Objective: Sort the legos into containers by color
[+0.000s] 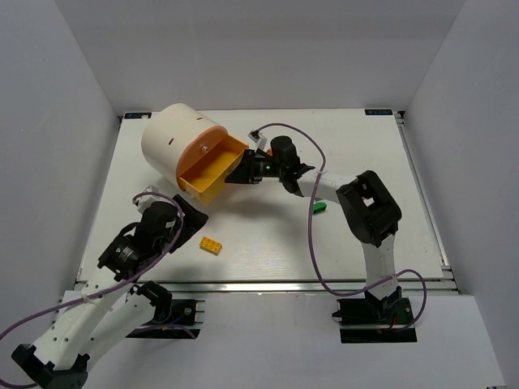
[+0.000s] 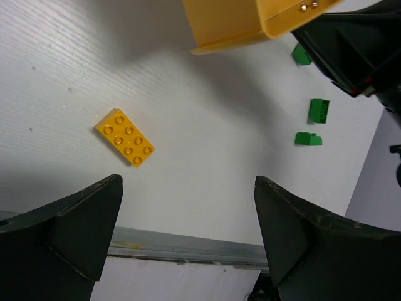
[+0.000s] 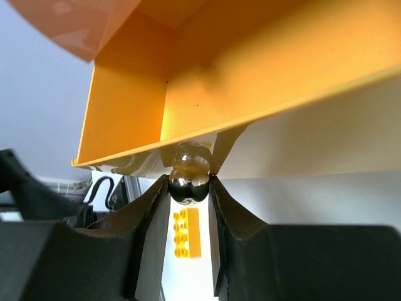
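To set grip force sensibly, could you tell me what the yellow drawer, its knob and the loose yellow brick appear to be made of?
The yellow drawer looks like moulded plastic: thin, smooth walls with a soft sheen. Its knob seems polished metal or chromed plastic, given the mirror-like reflections. The yellow brick looks like glossy hard plastic with crisp moulded studs.

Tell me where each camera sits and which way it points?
Top: high behind the robot, looking down at the table, white drum, left arm and right arm.
Left wrist: on the left arm, looking down past the open left pincer at a yellow brick.
Right wrist: on the right arm, looking along the right pincer, shut on the knob of the yellow drawer.
Shared: all three show the yellow brick.
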Robot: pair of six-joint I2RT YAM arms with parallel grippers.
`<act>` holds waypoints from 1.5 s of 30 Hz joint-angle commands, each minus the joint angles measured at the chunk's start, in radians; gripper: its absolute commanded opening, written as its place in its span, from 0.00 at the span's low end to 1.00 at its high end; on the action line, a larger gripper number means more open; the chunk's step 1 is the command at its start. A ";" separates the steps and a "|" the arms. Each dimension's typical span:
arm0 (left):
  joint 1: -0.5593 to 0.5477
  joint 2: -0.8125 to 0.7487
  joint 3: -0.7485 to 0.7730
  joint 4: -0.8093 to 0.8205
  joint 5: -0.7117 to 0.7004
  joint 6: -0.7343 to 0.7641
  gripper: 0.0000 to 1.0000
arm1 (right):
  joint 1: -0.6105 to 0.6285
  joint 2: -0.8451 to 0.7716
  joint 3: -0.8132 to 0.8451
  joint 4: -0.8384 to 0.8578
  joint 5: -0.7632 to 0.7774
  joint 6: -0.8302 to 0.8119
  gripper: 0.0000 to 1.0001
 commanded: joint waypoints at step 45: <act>-0.014 0.733 -0.084 0.118 0.111 -0.311 0.46 | -0.275 -0.600 -0.407 -0.347 -0.101 -0.583 0.68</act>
